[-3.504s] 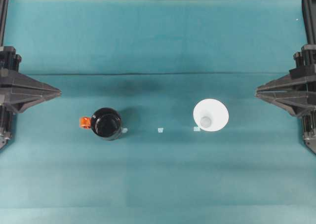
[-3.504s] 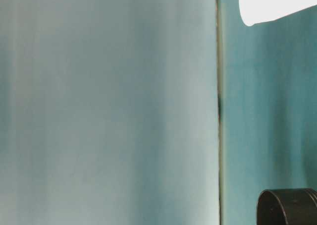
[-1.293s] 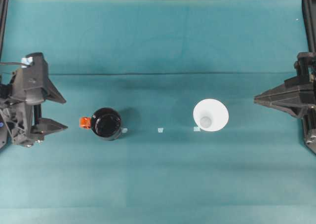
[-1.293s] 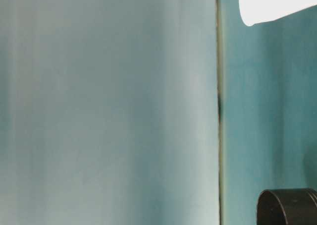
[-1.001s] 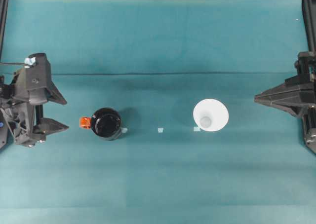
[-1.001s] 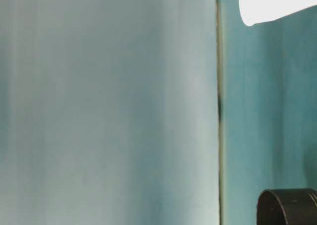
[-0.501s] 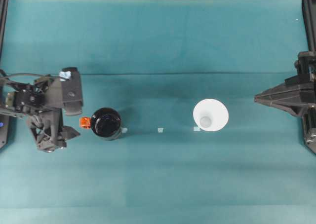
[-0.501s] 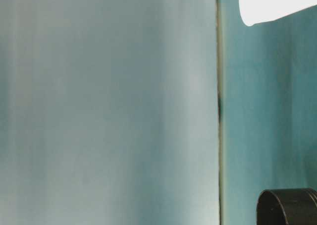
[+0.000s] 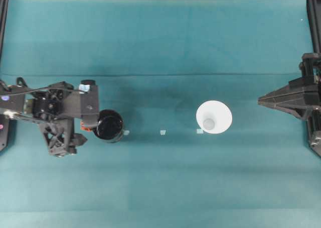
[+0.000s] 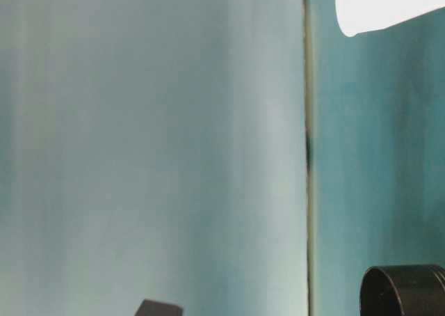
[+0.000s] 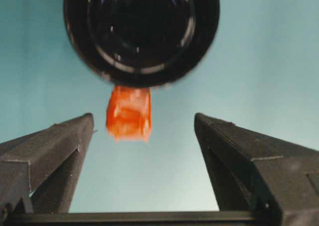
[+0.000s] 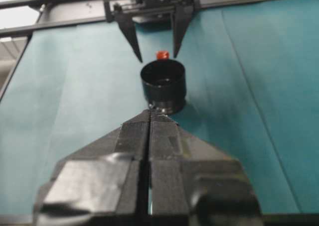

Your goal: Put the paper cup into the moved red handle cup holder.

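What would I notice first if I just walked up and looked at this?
Probably the glossy black round cup holder with its little red-orange tab handle, sitting on the left side of the teal table. The left hand is wide open with that tab between its fingers. Off to the right stands a plain white paper cup, all alone.

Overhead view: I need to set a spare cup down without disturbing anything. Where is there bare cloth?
Bare cloth lies between the red handle cup holder and the paper cup, and in the wide strips on either side of that row. It is crowded by the holder's handle, where the open left pincer sits.
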Robot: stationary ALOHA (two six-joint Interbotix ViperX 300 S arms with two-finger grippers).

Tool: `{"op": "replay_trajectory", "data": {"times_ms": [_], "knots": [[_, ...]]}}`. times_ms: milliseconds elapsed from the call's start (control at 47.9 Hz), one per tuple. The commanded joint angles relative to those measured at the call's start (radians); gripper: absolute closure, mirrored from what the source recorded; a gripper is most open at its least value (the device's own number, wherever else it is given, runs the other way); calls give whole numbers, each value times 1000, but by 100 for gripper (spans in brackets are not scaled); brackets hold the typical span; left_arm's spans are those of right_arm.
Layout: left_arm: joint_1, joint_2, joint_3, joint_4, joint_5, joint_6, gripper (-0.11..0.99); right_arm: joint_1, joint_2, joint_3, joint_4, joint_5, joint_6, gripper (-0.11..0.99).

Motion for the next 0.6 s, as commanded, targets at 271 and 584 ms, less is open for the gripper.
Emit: {"op": "replay_trajectory", "data": {"times_ms": [271,584], "knots": [[26,25,-2,6,-37,5,-3,0,6,-23,3,-3,9,99],[44,31,6,6,-43,20,-3,0,6,-23,3,-3,8,99]]}}
